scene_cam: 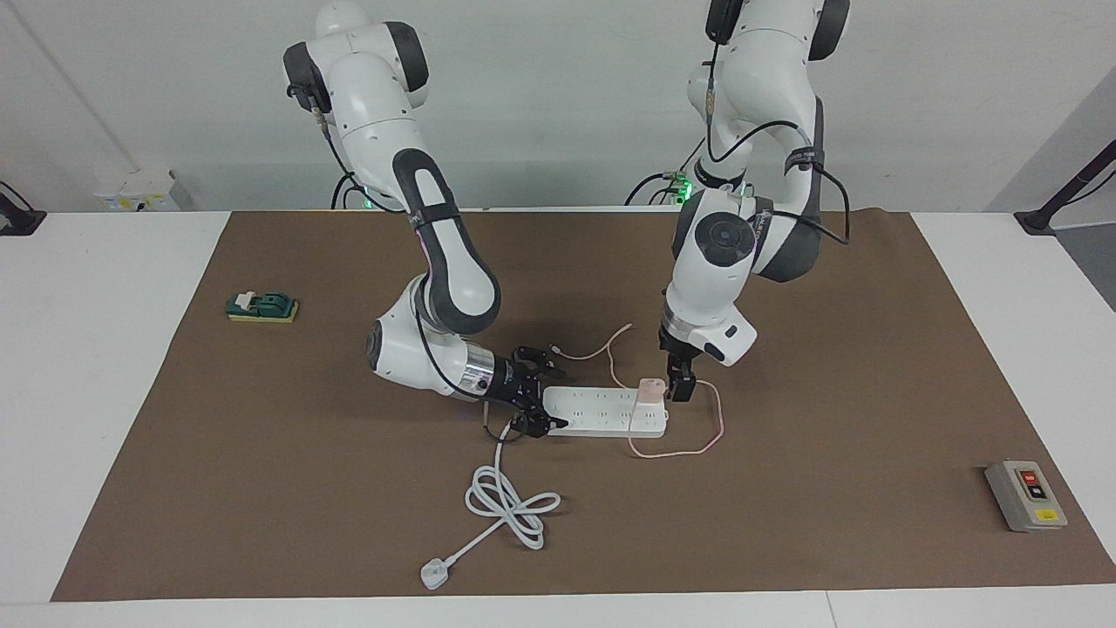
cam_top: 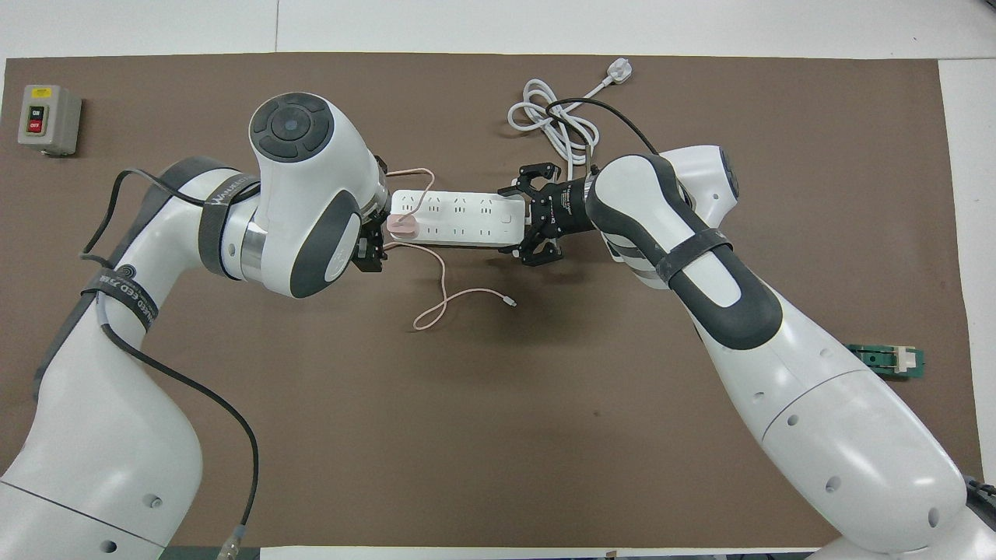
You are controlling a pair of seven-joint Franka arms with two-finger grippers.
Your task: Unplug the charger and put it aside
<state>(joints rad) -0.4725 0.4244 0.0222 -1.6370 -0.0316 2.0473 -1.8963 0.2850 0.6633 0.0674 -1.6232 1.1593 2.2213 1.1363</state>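
The pale pink charger (scene_cam: 650, 391) sits plugged into the white power strip (scene_cam: 602, 410), at the strip's end toward the left arm. Its thin pink cable (scene_cam: 697, 449) loops on the mat around that end. In the overhead view the charger (cam_top: 403, 225) shows beside the left wrist, and the cable (cam_top: 443, 299) trails nearer the robots. My left gripper (scene_cam: 680, 390) points down right beside the charger; in the overhead view it (cam_top: 373, 253) is mostly hidden under its wrist. My right gripper (scene_cam: 538, 397) is low and open, its fingers straddling the strip's other end (cam_top: 537, 218).
The strip's thick white cord (scene_cam: 506, 506) coils on the mat farther from the robots, ending in a plug (scene_cam: 433, 573). A grey switch box (scene_cam: 1026, 495) lies toward the left arm's end. A green object (scene_cam: 261, 306) lies toward the right arm's end.
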